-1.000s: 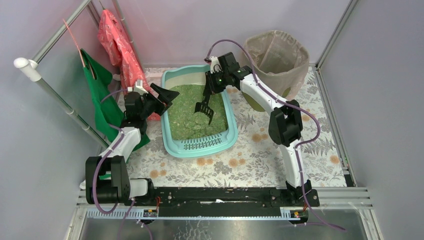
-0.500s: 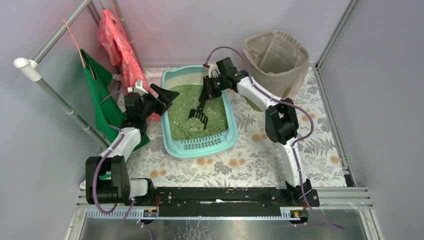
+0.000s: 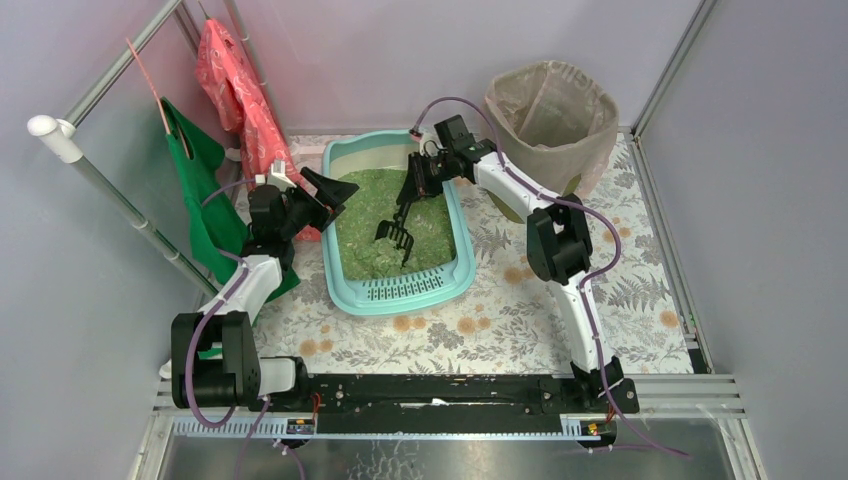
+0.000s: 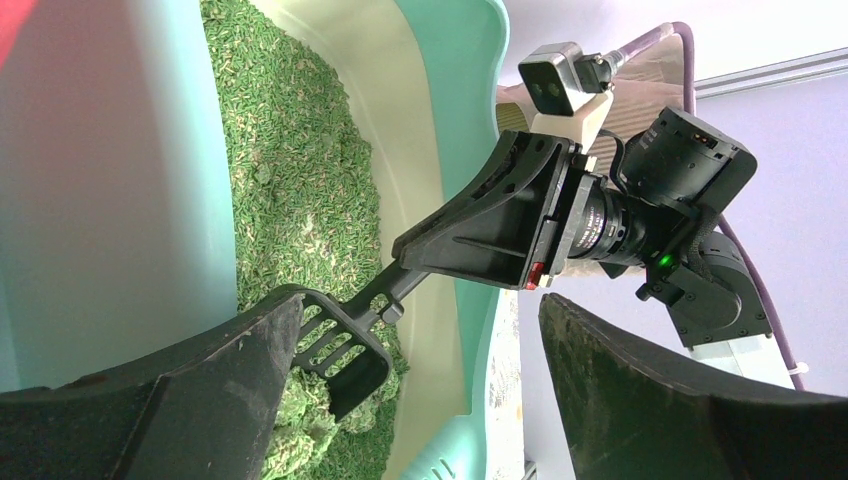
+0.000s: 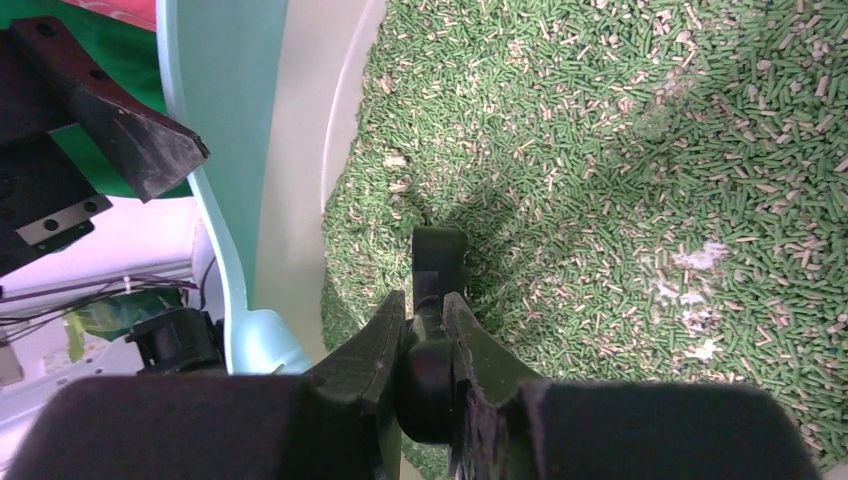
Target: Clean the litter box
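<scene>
The pale turquoise litter box sits mid-table with green granules inside and its slotted step toward me. My right gripper is shut on the handle of a black slotted scoop. The scoop's head is tilted down into the granules. In the right wrist view the gripper clamps the scoop handle over the granules. My left gripper is open and empty at the box's left rim. In its view the scoop head rests against clumped granules.
A round olive bin with a beige bag stands at the back right, behind the right arm. A green bag and a red bag hang from a metal rail on the left. The table has a floral cover.
My right gripper has swung the scoop left and lowered its head into the granules near the box's middle. The left arm has not moved.
</scene>
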`<state>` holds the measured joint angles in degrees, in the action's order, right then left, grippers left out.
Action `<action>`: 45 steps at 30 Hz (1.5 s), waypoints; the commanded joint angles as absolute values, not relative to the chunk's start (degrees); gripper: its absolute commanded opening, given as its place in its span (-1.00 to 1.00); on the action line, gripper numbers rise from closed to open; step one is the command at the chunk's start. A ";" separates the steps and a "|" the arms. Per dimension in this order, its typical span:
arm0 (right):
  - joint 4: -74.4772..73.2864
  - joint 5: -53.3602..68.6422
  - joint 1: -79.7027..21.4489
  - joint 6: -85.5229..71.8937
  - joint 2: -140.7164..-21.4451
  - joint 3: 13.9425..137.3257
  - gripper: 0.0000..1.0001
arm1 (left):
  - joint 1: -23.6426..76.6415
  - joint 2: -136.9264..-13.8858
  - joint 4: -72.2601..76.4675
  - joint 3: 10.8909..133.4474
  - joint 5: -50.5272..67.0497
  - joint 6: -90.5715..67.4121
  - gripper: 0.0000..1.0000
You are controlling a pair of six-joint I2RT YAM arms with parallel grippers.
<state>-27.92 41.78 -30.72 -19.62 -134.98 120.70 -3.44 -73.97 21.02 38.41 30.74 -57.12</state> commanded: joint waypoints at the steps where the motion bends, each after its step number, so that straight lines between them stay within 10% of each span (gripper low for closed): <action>1: -26.05 49.49 -29.44 -26.53 -132.43 122.67 -1.00 | -4.06 -75.32 19.17 36.22 29.83 -56.05 0.94; 45: -15.39 53.37 -22.52 -36.97 -133.50 128.69 -1.00 | -4.05 -75.75 20.17 36.19 30.84 -56.67 0.93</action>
<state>-21.34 49.21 -21.58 -32.23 -134.96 126.48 -3.44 -73.97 21.93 38.00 31.14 -57.52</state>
